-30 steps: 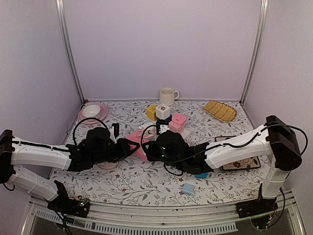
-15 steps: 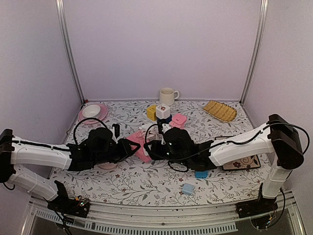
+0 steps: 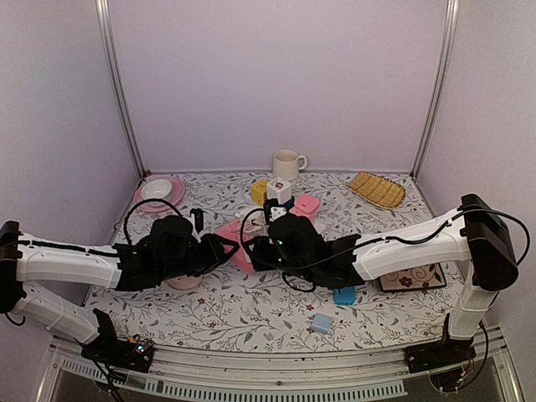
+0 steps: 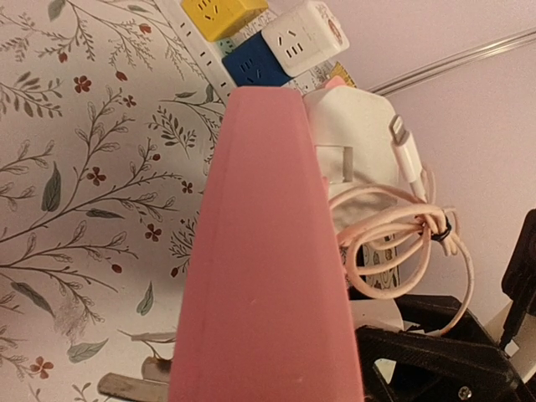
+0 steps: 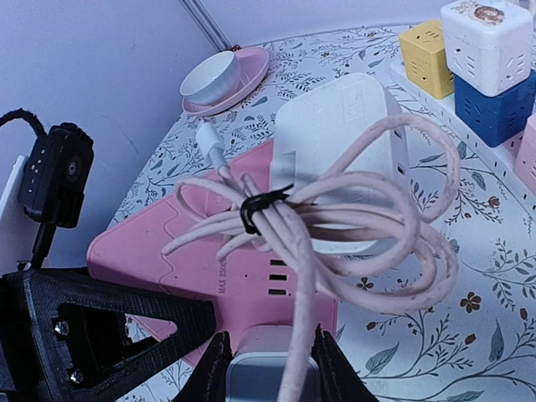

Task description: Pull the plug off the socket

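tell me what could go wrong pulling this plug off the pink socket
1. A strand of the coiled cable runs through the right pincer beside the white plug: the grip may slip or pinch it.
2. The left pincer holds the pink socket block by one end; a skewed pull could twist it loose.

Cube sockets [image 5: 490,42] near plug [image 5: 335,117] (far side)
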